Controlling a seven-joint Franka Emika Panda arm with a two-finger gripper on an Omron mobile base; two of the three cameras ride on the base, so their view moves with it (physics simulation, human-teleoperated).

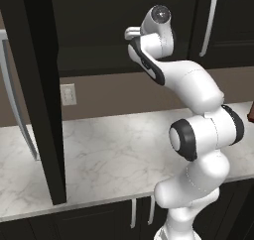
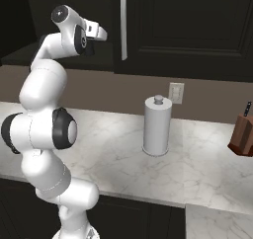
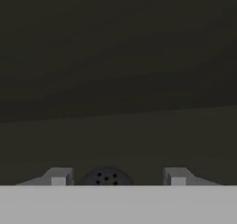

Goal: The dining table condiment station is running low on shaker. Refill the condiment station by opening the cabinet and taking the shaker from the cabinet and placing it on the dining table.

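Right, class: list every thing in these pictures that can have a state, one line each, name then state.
cabinet: door swung open, edge toward us.
shaker: upright, perforated top showing, between the fingertips, untouched.
gripper: open, tips either side of the shaker.
neighbouring cabinet: door closed.
paper towel roll: standing upright on the counter.

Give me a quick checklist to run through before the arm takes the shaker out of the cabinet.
1. Cabinet door open: ok, it is swung out over the marble counter.
2. Shaker between the fingers: ok, its dark perforated top sits roughly midway in the gripper.
3. Grip on the shaker: not ok, a gap shows on each side, so the jaws are open.
4. Way back out: ok, the paper towel roll stands apart from the arm, but mind the open door's edge.
5. Route to the dining table: cannot tell.
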